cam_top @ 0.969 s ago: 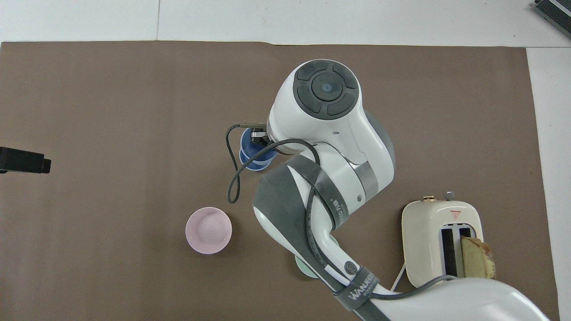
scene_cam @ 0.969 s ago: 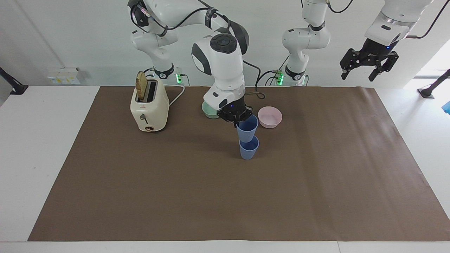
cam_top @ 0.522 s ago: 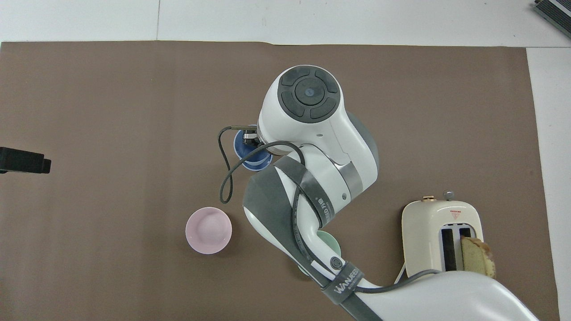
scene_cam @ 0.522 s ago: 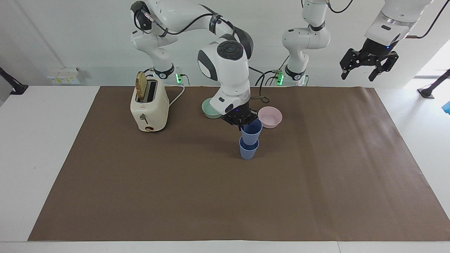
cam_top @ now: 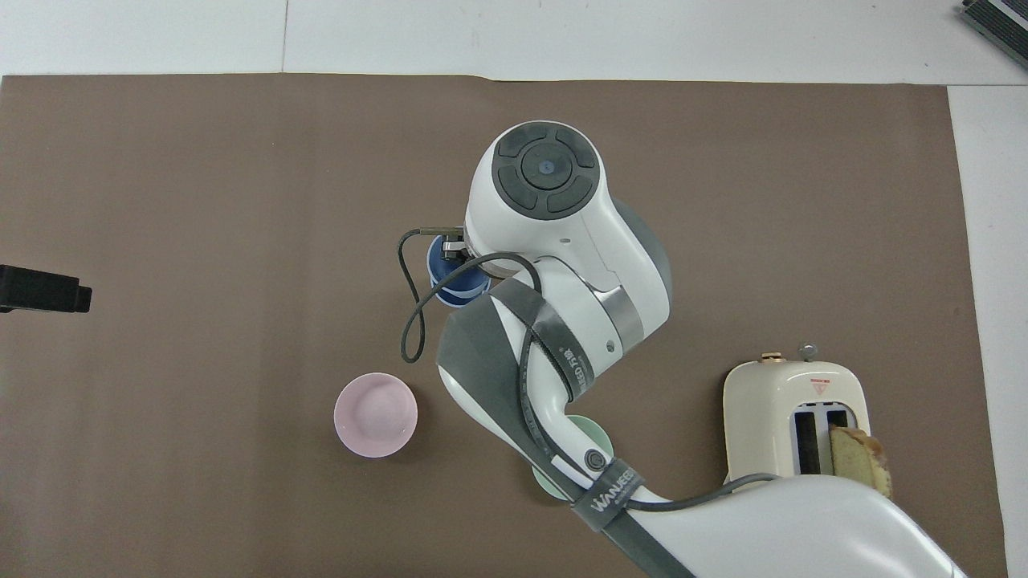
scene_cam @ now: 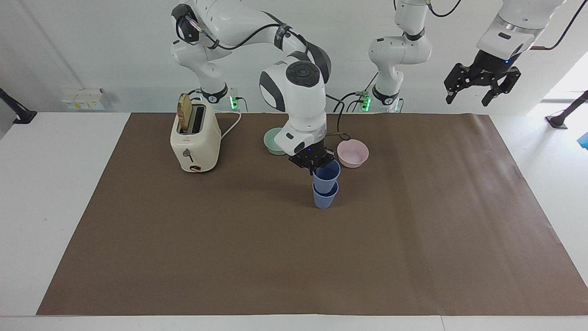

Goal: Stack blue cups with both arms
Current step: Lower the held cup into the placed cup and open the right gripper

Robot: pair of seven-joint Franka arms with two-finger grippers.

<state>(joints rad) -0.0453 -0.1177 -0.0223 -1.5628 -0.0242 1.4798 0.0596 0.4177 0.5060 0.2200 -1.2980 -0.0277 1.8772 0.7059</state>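
Two blue cups stand nested near the middle of the brown mat. The lower blue cup [scene_cam: 325, 197] rests on the mat. The upper blue cup [scene_cam: 327, 175] sits partly inside it, its rim well above the lower rim. My right gripper [scene_cam: 317, 164] is shut on the upper cup's rim, on the side toward the toaster. In the overhead view the right arm covers most of the cups [cam_top: 451, 278]. My left gripper [scene_cam: 482, 85] is open and empty, and waits high above the left arm's end of the table.
A pink bowl [scene_cam: 353, 153] and a mint-green bowl [scene_cam: 274, 140] sit nearer to the robots than the cups. A cream toaster [scene_cam: 195, 139] holding a slice of bread stands toward the right arm's end. A black cable hangs from the right wrist beside the cups.
The right gripper has lowered the upper blue cup into the lower one and brought it more upright. The left arm has not moved.
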